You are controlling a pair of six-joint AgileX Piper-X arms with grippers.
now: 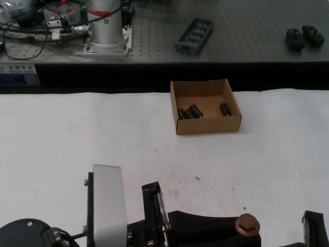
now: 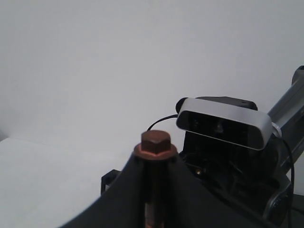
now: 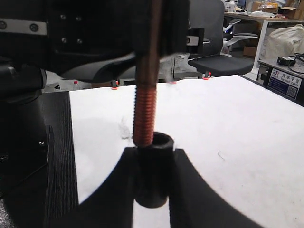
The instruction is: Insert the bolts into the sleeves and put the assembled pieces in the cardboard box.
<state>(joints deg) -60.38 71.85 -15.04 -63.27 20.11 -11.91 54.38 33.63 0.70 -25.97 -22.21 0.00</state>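
My left gripper [image 2: 155, 164] is shut on a copper bolt [image 2: 155, 142], whose hex head stands above the fingers. In the high view that bolt head [image 1: 248, 225] sits at the bottom edge, right of centre. My right gripper [image 3: 153, 164] is shut on a black sleeve [image 3: 153, 180], held upright with its mouth open. The bolt's threaded shank [image 3: 144, 114] hangs over it, its tip at the near rim of the sleeve's mouth. The cardboard box [image 1: 205, 126] stands on the white sheet beyond, with several dark assembled pieces [image 1: 189, 111] inside.
A white sheet [image 1: 77, 134] covers the table between the arms and the box. Behind it, on a perforated bench, are a black tray [image 1: 194, 35], two dark parts [image 1: 305, 37] and a silver robot base [image 1: 105, 31]. The right arm's camera [image 2: 223, 126] is close to my left gripper.
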